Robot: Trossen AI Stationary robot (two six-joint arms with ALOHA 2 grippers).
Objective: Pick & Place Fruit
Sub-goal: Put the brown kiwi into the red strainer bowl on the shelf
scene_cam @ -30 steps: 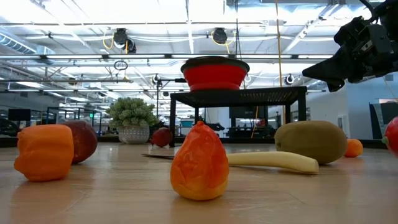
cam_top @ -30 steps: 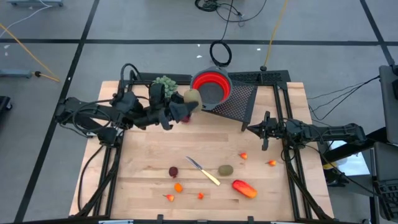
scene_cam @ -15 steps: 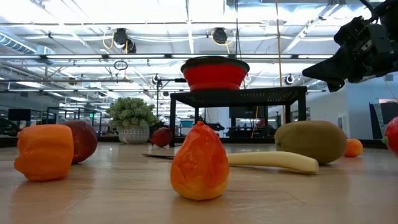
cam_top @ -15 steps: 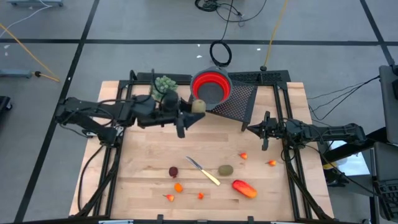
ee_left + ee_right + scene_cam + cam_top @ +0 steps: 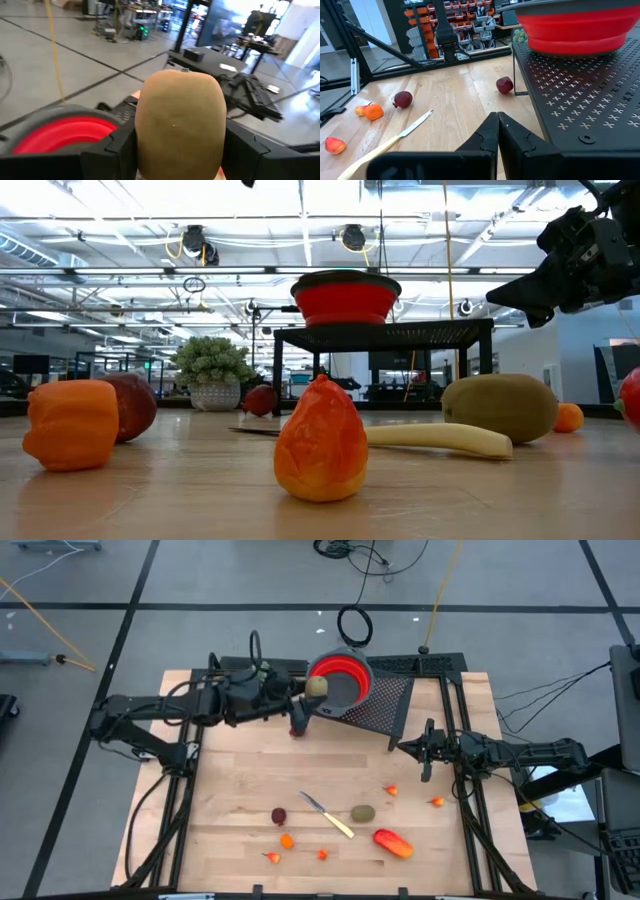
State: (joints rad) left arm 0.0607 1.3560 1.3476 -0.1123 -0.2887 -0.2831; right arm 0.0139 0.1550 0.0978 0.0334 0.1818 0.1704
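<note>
Left claw [image 5: 312,700] clamped on a kiwi [image 5: 180,122], bowl [image 5: 338,679] right ahead of it. Right claw [image 5: 427,768] pinched together, idle. Plenty of fruit left on the bench [image 5: 240,790], nothing visibly bowled yet.

Wooden table [image 5: 240,780] (fruit [image 5: 363,812], knife [image 5: 328,815], black rack [image 5: 385,705])
</note>
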